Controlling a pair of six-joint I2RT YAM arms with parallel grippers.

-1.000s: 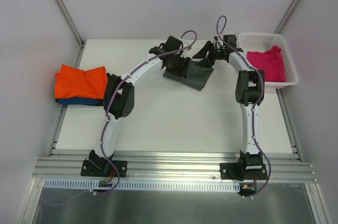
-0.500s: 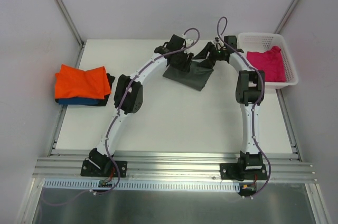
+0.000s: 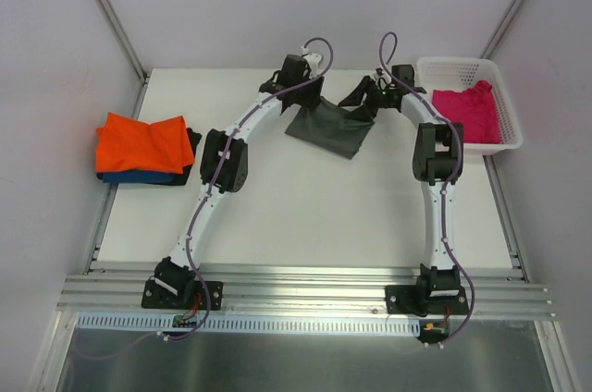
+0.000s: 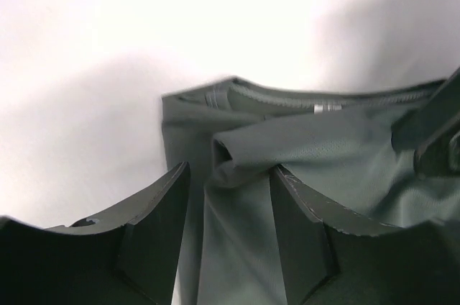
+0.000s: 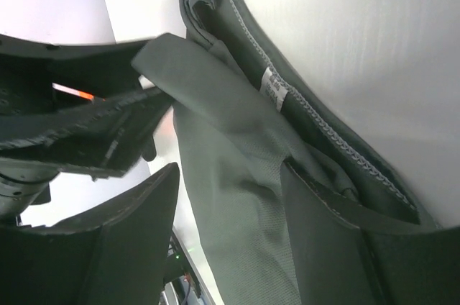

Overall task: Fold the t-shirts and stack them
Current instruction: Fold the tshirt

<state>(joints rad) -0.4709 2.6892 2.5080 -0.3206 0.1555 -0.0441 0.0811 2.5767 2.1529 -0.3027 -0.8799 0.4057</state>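
Both arms reach to the far-centre of the table (image 3: 305,216), wrists converging on the dark grey t-shirt (image 3: 328,131) from either side.

Left arm: elbow bent out left, forearm angled up and right, wrist pitched down over the shirt's far-left edge. Left gripper (image 4: 230,172) is partly open. It straddles a rolled fold at the collar end, and the cloth doesn't fill the gap, so it isn't clamped.

Right arm: runs nearly straight up the right side, then the wrist cocks left towards the shirt's far-right corner. Right gripper (image 5: 230,172) is partly open over the grey shirt, not clamped on it. The collar seam and its label (image 5: 272,89) sit just above. That corner stands lifted off the table in the top view; the rest of the shirt lies flat, half-folded.

Other shirts:
- The orange t-shirt (image 3: 141,142) is folded on top of the blue t-shirt (image 3: 129,177) at the left edge of the table, well apart from the arms.
- The magenta t-shirt (image 3: 467,113) is crumpled in the white basket (image 3: 458,63) at the far-right corner.
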